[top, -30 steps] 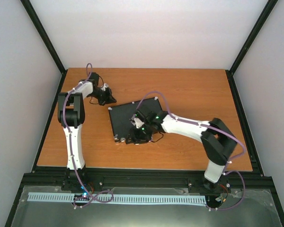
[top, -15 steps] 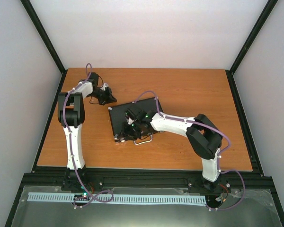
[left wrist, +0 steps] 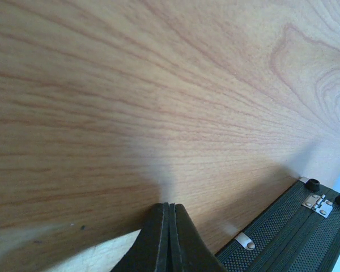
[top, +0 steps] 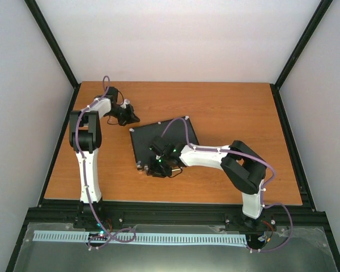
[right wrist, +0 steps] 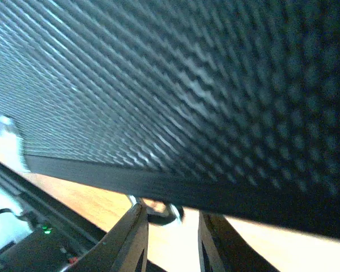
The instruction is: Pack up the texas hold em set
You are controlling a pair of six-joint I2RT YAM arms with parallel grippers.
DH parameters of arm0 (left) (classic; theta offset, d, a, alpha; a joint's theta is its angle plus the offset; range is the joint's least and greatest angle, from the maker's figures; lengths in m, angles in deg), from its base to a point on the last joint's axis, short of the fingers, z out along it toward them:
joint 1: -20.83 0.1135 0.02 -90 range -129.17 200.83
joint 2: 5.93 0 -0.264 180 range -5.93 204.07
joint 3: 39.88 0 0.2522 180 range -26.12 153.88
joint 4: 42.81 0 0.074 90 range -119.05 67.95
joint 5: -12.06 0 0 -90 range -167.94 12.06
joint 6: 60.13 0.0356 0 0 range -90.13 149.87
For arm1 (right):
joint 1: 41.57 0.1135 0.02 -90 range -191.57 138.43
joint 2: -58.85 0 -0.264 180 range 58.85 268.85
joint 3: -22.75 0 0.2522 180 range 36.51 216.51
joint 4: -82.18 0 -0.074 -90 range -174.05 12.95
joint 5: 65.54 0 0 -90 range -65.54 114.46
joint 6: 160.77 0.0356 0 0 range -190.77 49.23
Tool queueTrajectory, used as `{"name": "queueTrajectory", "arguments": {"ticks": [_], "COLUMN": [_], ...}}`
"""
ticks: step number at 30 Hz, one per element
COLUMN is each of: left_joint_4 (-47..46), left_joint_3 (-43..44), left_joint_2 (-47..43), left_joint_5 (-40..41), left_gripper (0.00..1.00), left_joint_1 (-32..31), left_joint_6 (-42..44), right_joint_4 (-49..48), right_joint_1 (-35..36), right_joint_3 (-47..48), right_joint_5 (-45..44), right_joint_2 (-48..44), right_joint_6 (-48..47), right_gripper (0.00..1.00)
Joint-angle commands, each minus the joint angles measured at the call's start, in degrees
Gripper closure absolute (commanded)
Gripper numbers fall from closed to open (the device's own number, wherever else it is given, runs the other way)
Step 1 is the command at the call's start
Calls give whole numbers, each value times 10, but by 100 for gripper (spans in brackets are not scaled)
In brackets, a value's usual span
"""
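Observation:
The black briefcase [top: 175,131] lies shut and flat on the wooden table [top: 238,107]. My right gripper [top: 158,168] is at its near edge, open, fingers at the silver left latch; the textured case lid [right wrist: 175,85] fills the right wrist view above the gripper [right wrist: 173,229]. My left gripper [top: 132,119] is shut and empty, just off the case's far left corner. In the left wrist view its closed tips [left wrist: 169,211] rest low over the wood, the case's hinge side [left wrist: 294,232] at the lower right. No chips, discs, dice or cards show.
Black frame rails [top: 158,207] run along the table's near edge. White walls enclose the table on three sides. The right arm's links [top: 215,156] reach across the table in front of the case.
My right gripper has moved left and toward the near edge of the case, down toward the left latch. The left arm has not moved.

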Motion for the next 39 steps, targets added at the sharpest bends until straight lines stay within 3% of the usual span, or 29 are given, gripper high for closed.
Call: {"name": "queueTrajectory", "arguments": {"ticks": [1,7,11,17,19,23,30,39], "left_joint_4": [5,11,7,5,2,-1,7,6], "left_joint_3": [6,3,2,-9,-12,-10,3,1], "left_joint_2": [36,26,27,27,29,34,38,37], "left_joint_5": [41,48,47,49,47,41,43,43], "left_gripper": [99,99,99,99,99,99,99,99], "left_joint_1": [1,1,1,1,1,1,1,1], "left_joint_6": [-3,1,-3,1,-1,-7,-3,-3], "right_joint_4": [4,37,7,-298,-369,-474,-560,-546], "right_joint_1": [34,65,75,78,76,77,74,64], "right_joint_3": [-16,-14,-80,-308,-338,-336,-316,-353], "right_joint_5": [-68,-161,-180,-195,-175,-132,-134,-182], "right_joint_2": [5,-24,-74,-163,-154,-109,-88,-125], "right_joint_6": [8,-4,14,82,76,73,55,89], "right_gripper": [78,81,81,88,88,87,85,91]}}
